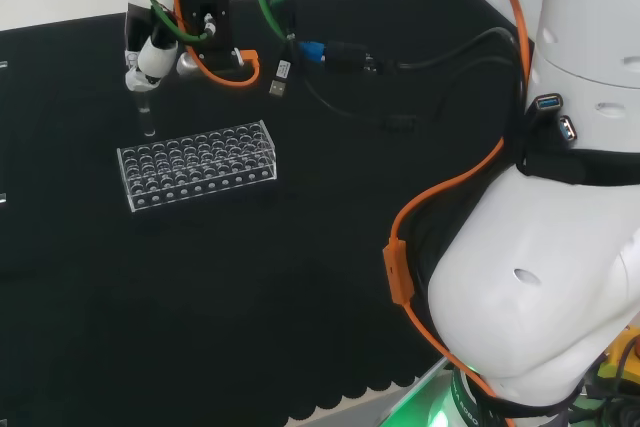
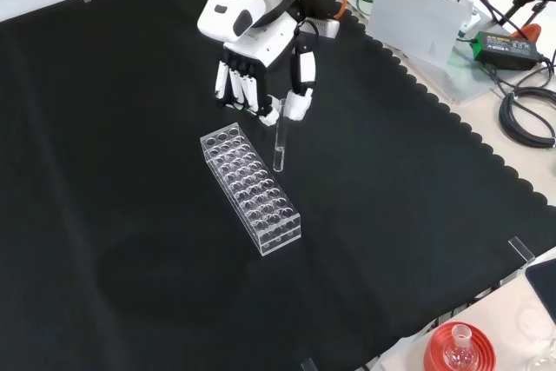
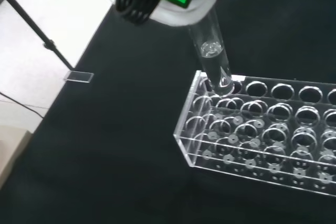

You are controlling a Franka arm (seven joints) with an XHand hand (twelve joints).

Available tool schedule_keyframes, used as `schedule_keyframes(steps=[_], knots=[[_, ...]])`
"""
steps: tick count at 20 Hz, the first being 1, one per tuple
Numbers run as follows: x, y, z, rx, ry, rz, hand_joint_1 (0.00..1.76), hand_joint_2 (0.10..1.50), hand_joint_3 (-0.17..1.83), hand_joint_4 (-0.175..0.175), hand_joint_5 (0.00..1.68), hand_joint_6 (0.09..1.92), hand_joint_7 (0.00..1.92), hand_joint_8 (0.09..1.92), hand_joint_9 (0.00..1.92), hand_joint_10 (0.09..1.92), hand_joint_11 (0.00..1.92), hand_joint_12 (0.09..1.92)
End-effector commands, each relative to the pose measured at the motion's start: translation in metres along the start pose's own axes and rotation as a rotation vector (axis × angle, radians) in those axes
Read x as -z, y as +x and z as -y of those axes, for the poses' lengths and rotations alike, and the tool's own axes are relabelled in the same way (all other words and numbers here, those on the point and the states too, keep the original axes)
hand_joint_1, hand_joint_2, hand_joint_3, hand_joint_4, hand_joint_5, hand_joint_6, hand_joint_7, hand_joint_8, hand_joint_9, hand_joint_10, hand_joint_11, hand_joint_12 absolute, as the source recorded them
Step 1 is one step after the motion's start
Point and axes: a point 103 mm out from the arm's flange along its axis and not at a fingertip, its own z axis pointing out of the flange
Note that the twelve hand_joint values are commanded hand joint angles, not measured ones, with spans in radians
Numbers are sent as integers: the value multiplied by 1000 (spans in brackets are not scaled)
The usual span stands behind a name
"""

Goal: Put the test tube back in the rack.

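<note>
A clear test tube [image 2: 280, 135] hangs upright from my hand [image 2: 261, 71], pinched at its top between the thumb and fingers. The clear plastic rack [image 2: 250, 188], with several rows of round holes, lies on the black cloth just below. In the head view the hand [image 1: 150, 52] holds the test tube [image 1: 148, 115] over the far left end of the rack [image 1: 197, 165]. Seen from the wrist, the test tube [image 3: 212, 56] has its rounded tip right at a corner hole of the rack [image 3: 257, 135], slightly above it. No tubes show in the rack's holes.
Black and orange cables with a USB plug [image 1: 278, 87] lie behind the rack in the head view. A red ribbed stand with a flask [image 2: 459, 349] sits off the cloth's near right corner in the front view. A power adapter [image 2: 497, 45] lies at the far right.
</note>
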Motion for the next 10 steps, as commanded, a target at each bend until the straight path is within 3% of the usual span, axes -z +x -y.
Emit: schedule_keyframes(steps=[1, 10], knots=[[-17, 3, -2, 18, 21, -37, 1194, 692, 609, -166, 1247, 687, 1396, 571, 1117, 610, 675, 1311], [-34, 2, 6, 22, 42, -93, 1194, 693, 608, -166, 1246, 689, 1396, 571, 1116, 610, 676, 1311]])
